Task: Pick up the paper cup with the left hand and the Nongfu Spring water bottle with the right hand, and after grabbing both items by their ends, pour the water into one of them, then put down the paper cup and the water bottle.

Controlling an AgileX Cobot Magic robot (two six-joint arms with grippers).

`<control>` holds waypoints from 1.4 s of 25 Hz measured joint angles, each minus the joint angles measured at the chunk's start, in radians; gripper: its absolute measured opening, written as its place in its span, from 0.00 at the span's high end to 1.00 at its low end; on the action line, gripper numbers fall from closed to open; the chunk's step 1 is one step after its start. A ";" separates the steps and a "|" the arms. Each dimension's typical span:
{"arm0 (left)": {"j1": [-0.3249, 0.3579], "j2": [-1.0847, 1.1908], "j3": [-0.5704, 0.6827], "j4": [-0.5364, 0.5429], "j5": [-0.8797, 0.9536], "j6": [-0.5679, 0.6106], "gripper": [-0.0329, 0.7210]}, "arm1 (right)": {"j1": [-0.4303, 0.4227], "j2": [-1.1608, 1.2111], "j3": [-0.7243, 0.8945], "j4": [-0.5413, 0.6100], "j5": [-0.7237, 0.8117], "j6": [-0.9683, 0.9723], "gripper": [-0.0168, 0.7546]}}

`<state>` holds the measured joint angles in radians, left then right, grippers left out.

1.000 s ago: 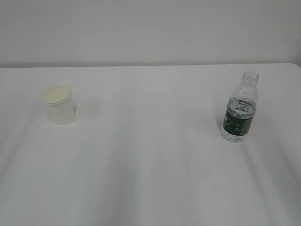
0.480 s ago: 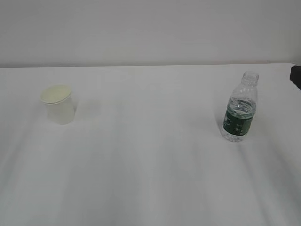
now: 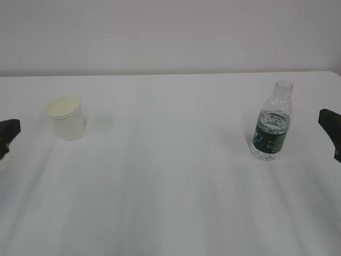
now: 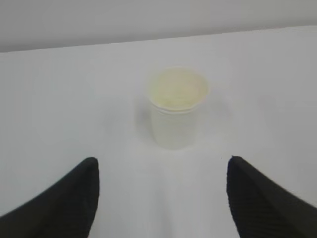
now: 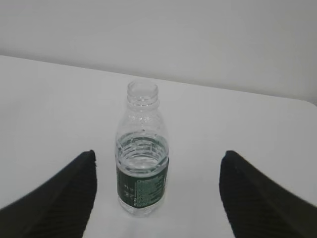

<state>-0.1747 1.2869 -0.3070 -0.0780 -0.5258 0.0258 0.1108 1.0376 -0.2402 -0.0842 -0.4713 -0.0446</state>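
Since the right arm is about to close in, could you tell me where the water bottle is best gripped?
Judging by its pose, grip the water bottle around the ribbed body at or just above the dark green label, coming in level from the right pincer's side. It stands upright and capless, so a side grip keeps the neck free; the open jaws are not around it yet.

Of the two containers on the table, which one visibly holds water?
The bottle, on the right: clear plastic with a green label, its waterline showing above the label. The cup on the left is white and opaque.
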 joint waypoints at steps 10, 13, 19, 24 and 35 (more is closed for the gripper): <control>-0.051 0.048 0.238 0.026 -0.414 -0.002 0.19 | 0.000 0.096 0.103 -0.051 -0.155 0.016 0.21; -0.051 0.048 0.284 0.054 -0.494 -0.002 0.19 | 0.000 0.140 0.139 -0.072 -0.241 0.018 0.21; -0.052 0.048 0.298 0.128 -0.528 -0.036 0.19 | 0.000 0.221 0.183 -0.096 -0.387 0.026 0.21; -0.052 0.048 0.298 0.165 -0.530 -0.047 0.20 | 0.000 0.274 0.220 -0.117 -0.494 0.028 0.21; -0.052 0.048 0.298 0.185 -0.544 -0.051 0.20 | 0.000 0.435 0.242 -0.125 -0.662 0.028 0.21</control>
<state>-0.2271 1.3348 -0.0086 0.1066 -1.0701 -0.0250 0.1108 1.4730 0.0017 -0.2096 -1.1329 -0.0163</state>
